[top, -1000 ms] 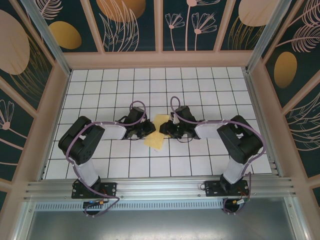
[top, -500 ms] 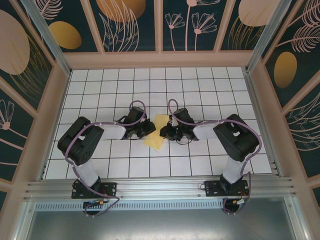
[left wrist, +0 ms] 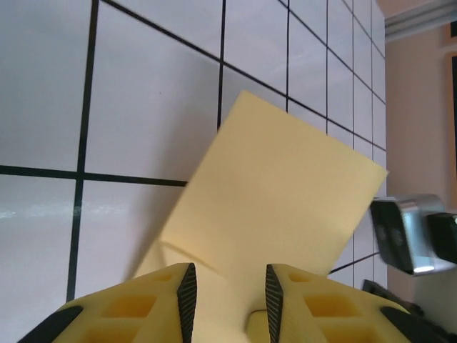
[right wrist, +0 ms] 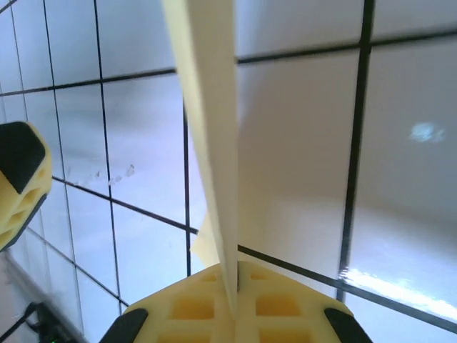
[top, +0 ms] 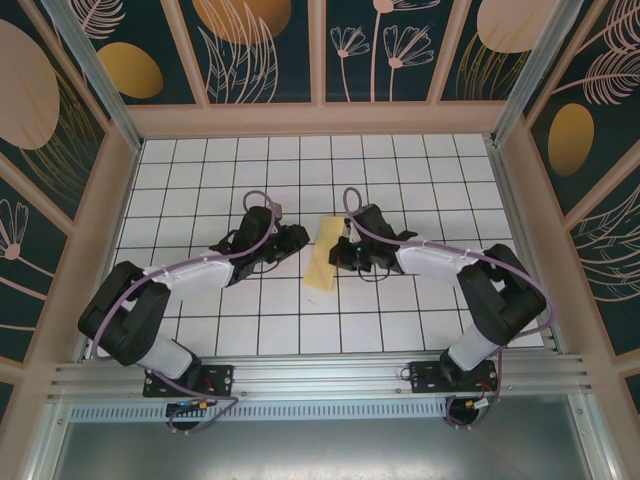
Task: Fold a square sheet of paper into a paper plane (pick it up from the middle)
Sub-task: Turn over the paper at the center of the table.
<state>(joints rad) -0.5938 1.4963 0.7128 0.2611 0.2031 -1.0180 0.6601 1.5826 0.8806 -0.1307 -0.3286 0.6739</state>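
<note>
Since a second earlier the left arm had stretched flat toward the lower left of the top view, and the paper (top: 322,258) had turned from a slanted patch into a narrower strip at frame centre. The left gripper (top: 302,239) sat just left of the strip with its jaws parted, gripping nothing. The right gripper (top: 338,252) was clenched on the paper. Its wrist view showed the paper edge-on, rising from between the pressed fingers above the grid (top: 400,310). This looked like a mid-fold handover, with no dart shape yet. The next move probably called for the left gripper to back away while the right let go of the paper and worked on it alone.
</note>
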